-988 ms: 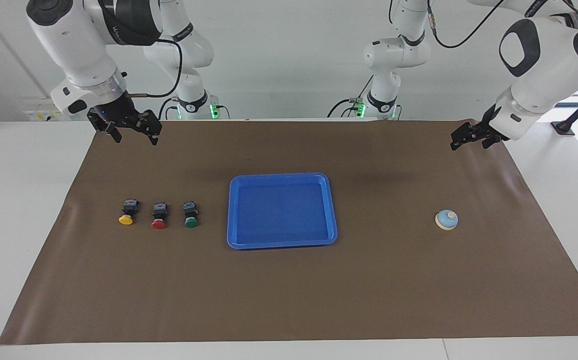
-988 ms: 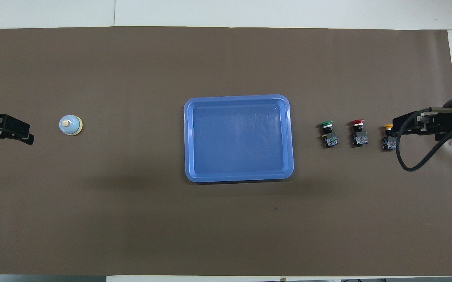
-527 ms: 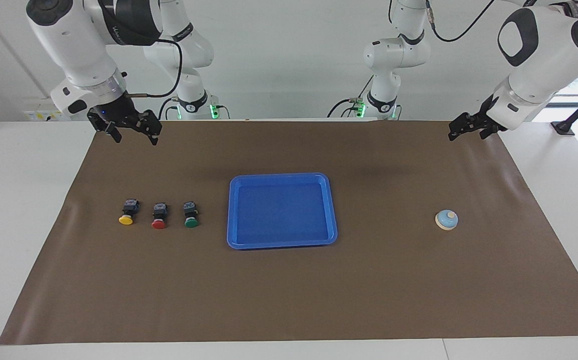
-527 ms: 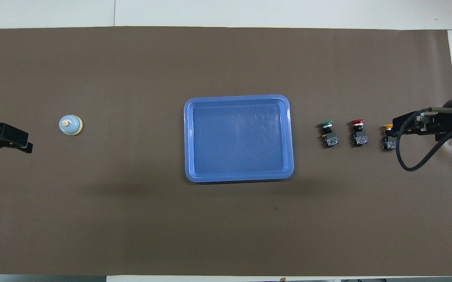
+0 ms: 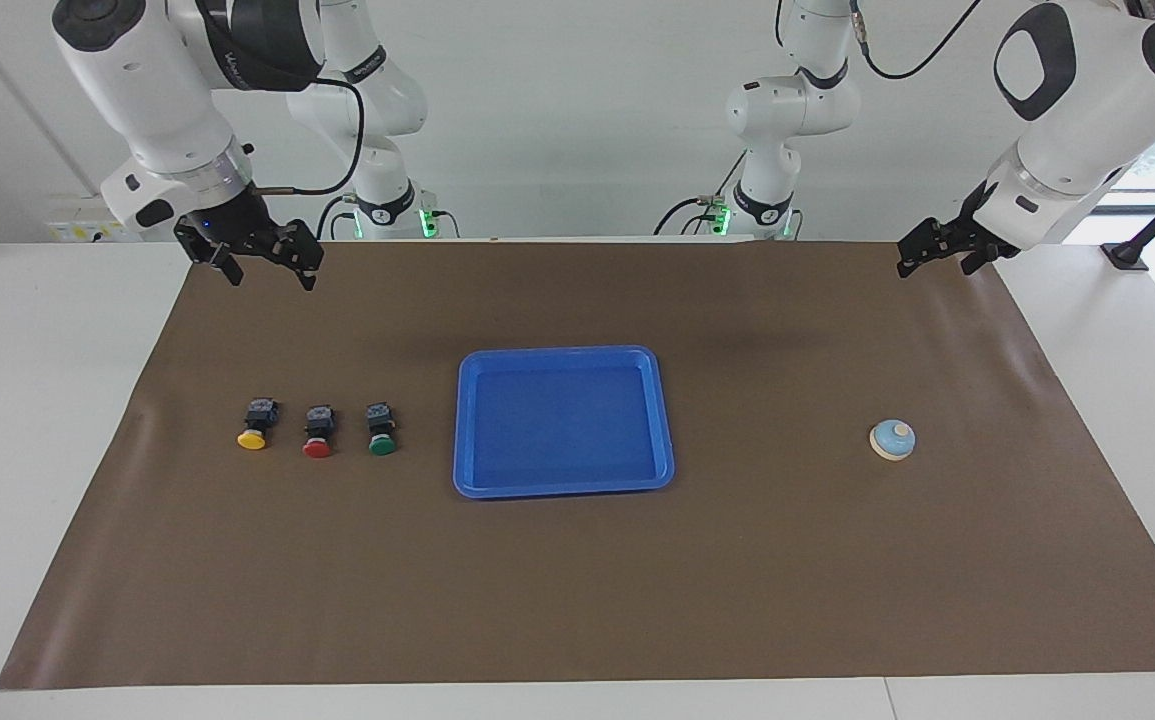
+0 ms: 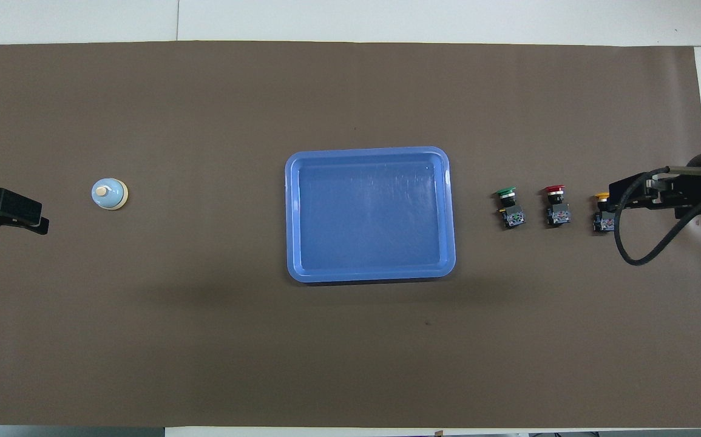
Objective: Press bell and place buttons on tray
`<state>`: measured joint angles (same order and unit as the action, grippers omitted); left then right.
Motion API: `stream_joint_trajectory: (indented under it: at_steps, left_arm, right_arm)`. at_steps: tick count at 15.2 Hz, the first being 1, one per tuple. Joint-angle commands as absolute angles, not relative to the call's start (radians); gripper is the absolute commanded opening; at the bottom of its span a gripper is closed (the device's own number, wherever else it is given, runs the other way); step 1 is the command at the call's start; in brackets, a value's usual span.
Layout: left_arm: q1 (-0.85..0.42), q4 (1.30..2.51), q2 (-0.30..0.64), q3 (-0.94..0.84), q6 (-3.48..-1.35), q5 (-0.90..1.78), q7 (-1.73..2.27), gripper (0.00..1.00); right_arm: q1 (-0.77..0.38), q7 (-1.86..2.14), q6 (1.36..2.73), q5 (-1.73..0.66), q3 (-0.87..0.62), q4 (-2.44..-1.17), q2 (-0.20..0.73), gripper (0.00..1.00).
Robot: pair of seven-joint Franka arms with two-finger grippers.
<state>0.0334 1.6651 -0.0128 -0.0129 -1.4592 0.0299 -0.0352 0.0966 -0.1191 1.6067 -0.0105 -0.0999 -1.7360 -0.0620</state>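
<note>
My left gripper (image 5: pixel 930 255) hangs wide open and empty; the bell (image 5: pixel 892 439) sits on the mat below it, toward the tray (image 5: pixel 563 484), my nearer arm's reach.

We have two high cameras. One looks down across the bench (image 5: pixel 77 330) toward the robots, so their bases stand along its top edge. The other hangs over the mat and looks almost straight down. Both stand well back and share the whole brown mat (image 5: pixel 577 580), seen half a turn apart.
</note>
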Motion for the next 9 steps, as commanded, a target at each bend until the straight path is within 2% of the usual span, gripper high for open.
stream_joint_trajectory:
  at_steps: [1,9]
  left_arm:
    - [0.028,1.655,-0.012,-0.012,-1.462,0.032,-0.028,1.00]
    - [0.028,1.666,-0.025,-0.012,-1.465,0.034,-0.018,1.00]
  right_arm:
    - [0.109,-0.092,1.594,-0.012,-0.106,-1.740,-0.072,1.00]
    - [0.109,-0.092,1.592,-0.012,-0.106,-1.740,-0.072,1.00]
